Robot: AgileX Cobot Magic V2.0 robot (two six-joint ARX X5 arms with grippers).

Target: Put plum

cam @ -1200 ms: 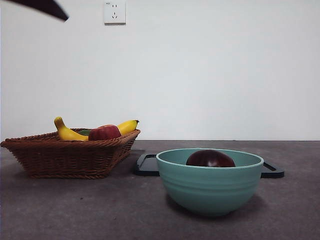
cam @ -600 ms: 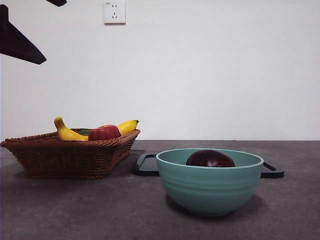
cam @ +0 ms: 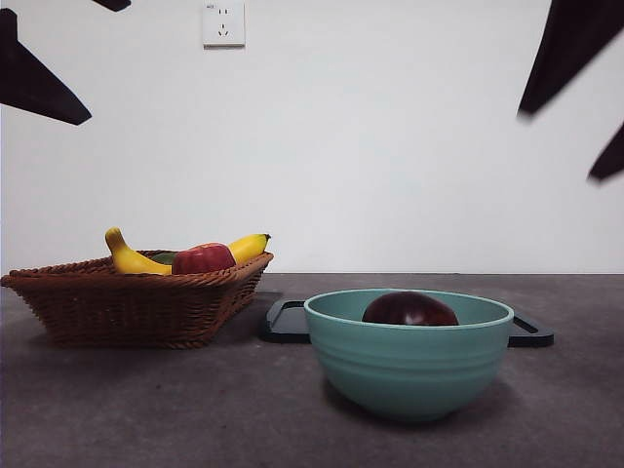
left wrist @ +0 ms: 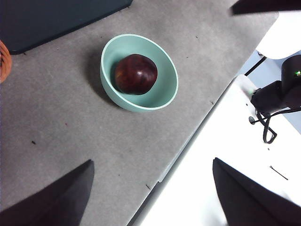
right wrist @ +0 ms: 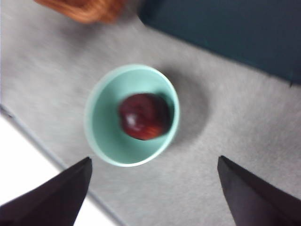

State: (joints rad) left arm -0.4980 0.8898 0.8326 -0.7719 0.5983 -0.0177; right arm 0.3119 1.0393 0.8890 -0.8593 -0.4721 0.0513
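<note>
The dark maroon plum lies inside a pale green bowl on the grey table, right of centre. Both wrist views look down on it: plum in the bowl, and plum in the bowl, the latter blurred. My left gripper hangs high at the upper left, open and empty. High at the upper right, above and beside the bowl, my right gripper is open too, with nothing between its fingers.
A wicker basket at the left holds a banana and a red apple. A dark flat tray lies behind the bowl. The table's front edge runs close to the bowl.
The right gripper has come into the front view at the upper right. The left gripper dropped lower at the upper left, then held still. Plum and bowl have not moved.
</note>
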